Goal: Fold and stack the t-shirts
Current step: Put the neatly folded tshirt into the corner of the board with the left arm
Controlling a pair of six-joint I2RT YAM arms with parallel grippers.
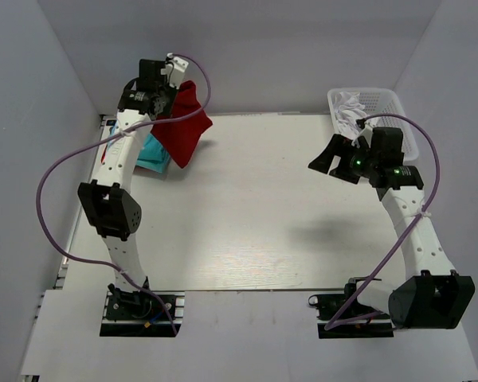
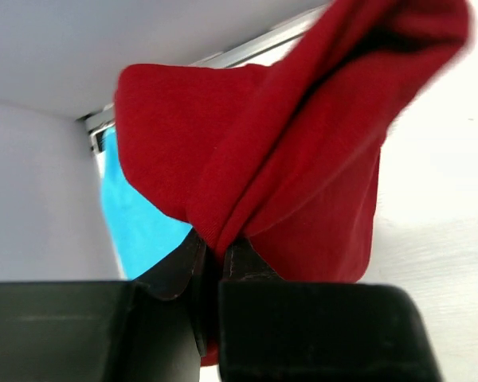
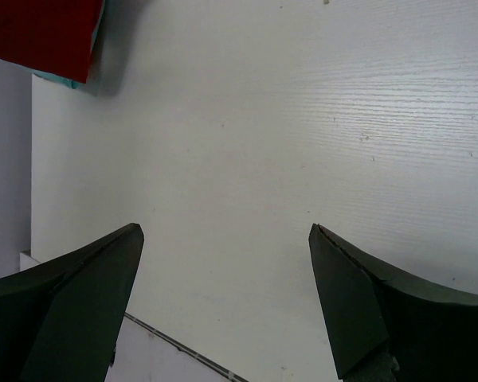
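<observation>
Left claw [image 2: 213,253] is pinched almost closed on a fold of the dark red t-shirt [image 1: 185,127], holding it up above the far left corner of the surface [image 1: 255,223]. The red cloth hangs from the claw in a loose, bunched drape. Under it, at that same far left corner, lie the turquoise t-shirts [image 1: 153,153], folded flat and partly hidden by the left arm [image 1: 115,171] and the red cloth. I cannot tell whether the hanging shirt touches them. Right claw [image 1: 340,161] hovers over the right side of the surface, its jaws spread wide with nothing between them. Just beyond it, at the far right corner, stands a white mesh basket [image 1: 386,99] with something white and crumpled [image 1: 350,107] inside.
</observation>
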